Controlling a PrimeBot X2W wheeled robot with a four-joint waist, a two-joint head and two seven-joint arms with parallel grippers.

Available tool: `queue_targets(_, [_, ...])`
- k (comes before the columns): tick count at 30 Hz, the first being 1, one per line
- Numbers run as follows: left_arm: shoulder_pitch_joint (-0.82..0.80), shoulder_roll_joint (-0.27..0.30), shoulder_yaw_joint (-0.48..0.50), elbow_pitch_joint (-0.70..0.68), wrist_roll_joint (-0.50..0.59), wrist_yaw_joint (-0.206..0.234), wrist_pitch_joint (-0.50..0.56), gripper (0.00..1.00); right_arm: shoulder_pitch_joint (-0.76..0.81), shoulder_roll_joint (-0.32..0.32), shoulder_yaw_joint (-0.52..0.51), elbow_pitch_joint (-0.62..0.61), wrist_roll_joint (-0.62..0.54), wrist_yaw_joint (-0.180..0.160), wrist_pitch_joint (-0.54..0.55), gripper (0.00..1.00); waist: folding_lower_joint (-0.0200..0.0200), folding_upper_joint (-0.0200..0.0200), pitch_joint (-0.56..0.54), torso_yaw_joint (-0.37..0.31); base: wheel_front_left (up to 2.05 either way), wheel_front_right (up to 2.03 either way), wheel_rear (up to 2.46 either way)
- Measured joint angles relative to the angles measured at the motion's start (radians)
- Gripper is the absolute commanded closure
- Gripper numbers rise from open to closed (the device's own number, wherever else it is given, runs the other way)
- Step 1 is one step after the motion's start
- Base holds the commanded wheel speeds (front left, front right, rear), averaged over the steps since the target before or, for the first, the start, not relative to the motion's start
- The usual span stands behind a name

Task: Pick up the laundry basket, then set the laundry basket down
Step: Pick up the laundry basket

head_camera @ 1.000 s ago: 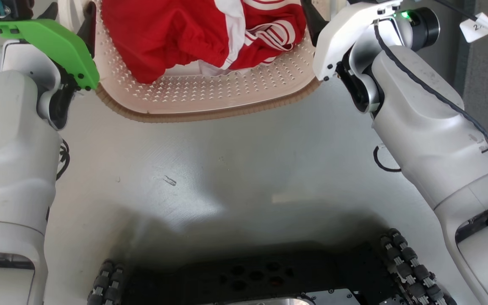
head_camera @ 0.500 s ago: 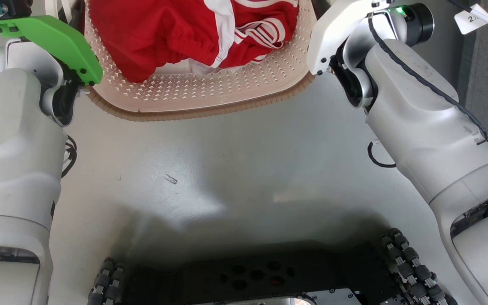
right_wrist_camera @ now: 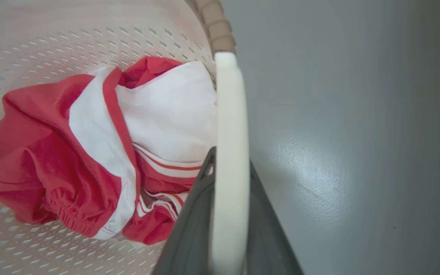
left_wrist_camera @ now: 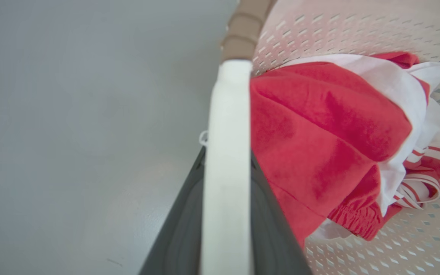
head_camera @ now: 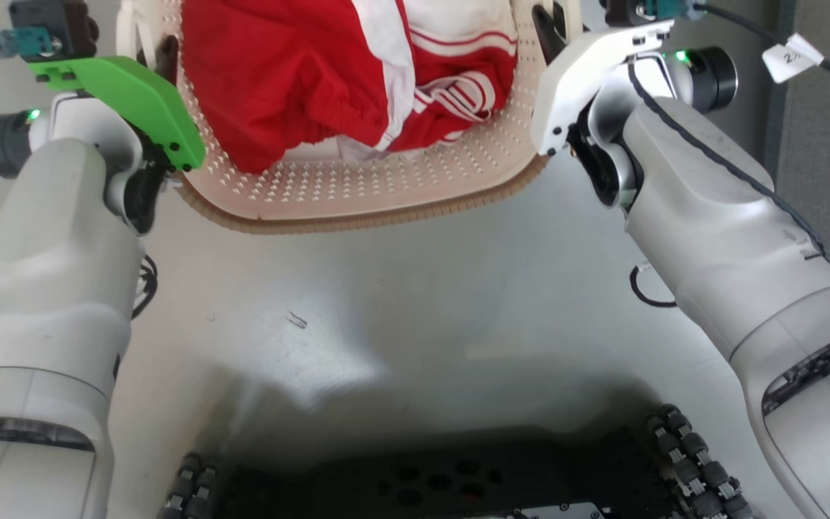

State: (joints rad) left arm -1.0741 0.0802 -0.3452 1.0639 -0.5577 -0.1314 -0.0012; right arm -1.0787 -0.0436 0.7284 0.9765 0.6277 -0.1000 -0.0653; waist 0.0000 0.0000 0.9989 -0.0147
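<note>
While both arms reach forward, the left pincer is pinching the left handle of the basket. Its two dark fingers press against either side of the white loop, which runs up between them to the brown rim. The right pincer grips the same way, pressed onto the right handle, with one finger inside the basket and the other outside it.

Inside the basket lies a crumpled red and white garment. It bunches against the perforated wall and comes close to both handles; its elastic hem faces the basket's near side.

From the head camera the basket sits between the two wrists, with its near rim curving towards the robot. A green bracket on the left wrist overlaps the basket's left corner, and the right wrist's pale cover sits against its right corner. A grey floor spreads below and around the basket. I cannot tell whether the basket rests on the floor or hangs just clear of it. The robot's dark wheeled base is well apart from the basket's near rim. A tagged black cable runs off to the basket's right.
</note>
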Motion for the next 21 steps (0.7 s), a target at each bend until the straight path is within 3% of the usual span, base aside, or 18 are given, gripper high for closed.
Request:
queue_targets(17, [0.075,-0.039,-0.028,0.079,-0.053,0.000,0.010,1.00,0.080,0.004,0.042,0.063,0.069,0.003,-0.001,1.00,0.0000,0.0000,-0.128,0.006,0.00,0.00,0.00])
queue_targets(21, [0.097,-0.044,-0.035,0.096,-0.060,0.000,0.022,1.00,0.100,0.006,0.053,0.079,0.087,0.020,0.002,1.00,0.0000,0.0000,-0.165,0.007,0.00,0.00,0.00])
